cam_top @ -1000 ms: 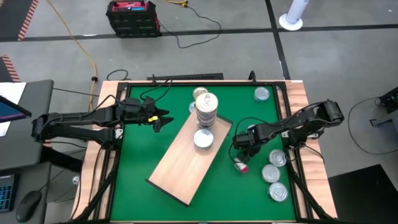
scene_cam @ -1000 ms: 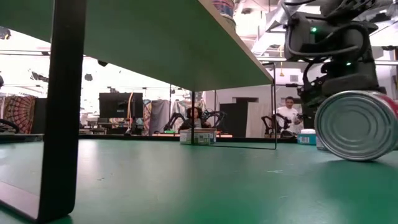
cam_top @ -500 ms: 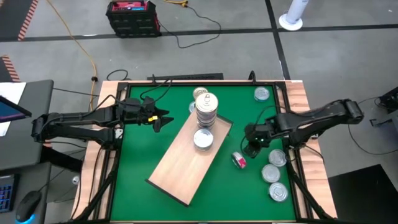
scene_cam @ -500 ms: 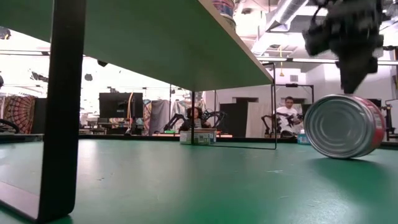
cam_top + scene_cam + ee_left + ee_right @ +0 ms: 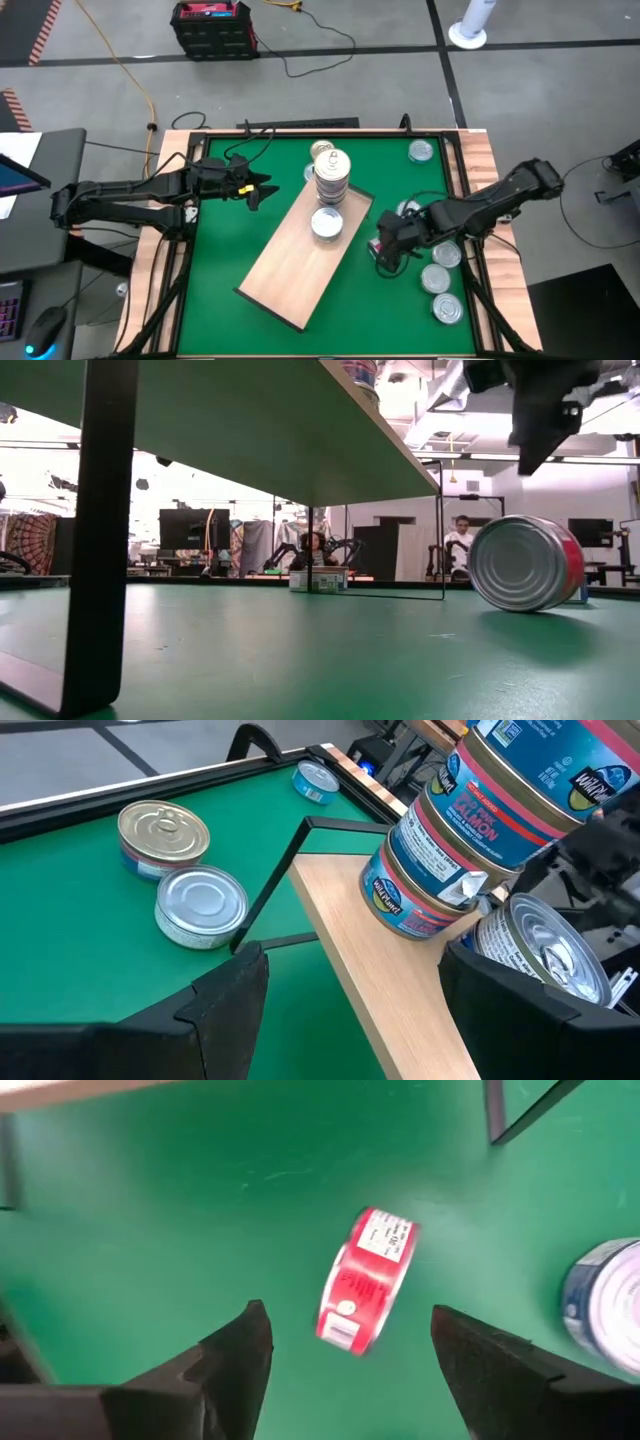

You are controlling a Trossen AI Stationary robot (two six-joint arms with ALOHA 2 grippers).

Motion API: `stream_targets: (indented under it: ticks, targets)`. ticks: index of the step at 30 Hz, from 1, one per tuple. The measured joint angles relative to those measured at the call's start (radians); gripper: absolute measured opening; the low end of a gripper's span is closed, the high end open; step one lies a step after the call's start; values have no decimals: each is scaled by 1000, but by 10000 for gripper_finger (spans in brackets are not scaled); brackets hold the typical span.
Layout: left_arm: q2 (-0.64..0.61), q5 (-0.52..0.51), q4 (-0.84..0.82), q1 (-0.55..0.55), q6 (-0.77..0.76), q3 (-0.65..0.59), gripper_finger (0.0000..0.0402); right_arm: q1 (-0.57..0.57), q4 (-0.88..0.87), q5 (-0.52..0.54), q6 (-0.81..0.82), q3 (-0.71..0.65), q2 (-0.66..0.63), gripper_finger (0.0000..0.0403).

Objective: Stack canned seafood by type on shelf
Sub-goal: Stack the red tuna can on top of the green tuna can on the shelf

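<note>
Green surface [image 5: 230, 250] carries tan wooden shelf board [image 5: 290, 275], with stacked tins [image 5: 331, 178] at its far end. Red-labelled round tin [image 5: 365, 1278] lies on its edge on green right of shelf. Right claw [image 5: 388, 250] hangs open above it, not touching. Left claw [image 5: 262, 192] open, left of stack.

Shiny metal tins [image 5: 202, 904], glossy paper-looking labels, matt wood shelf [image 5: 300, 262], smooth green table [image 5: 225, 250]
</note>
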Motion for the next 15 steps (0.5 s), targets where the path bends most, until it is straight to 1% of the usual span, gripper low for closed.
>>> stream_targets:
  ticks: [2,7,11,15]
  targets:
    - [0,0,1,0,0,0,281,2,-9,19,0,13,48,297]
    - [0,22,0,0,0,0,281,-2,-7,11,11,20,127,297]
    - [0,42,-5,0,-4,0,281,-1,-12,2,38,21,152,297]
    - [0,48,-5,0,-5,0,281,0,-13,51,52,22,150,297]
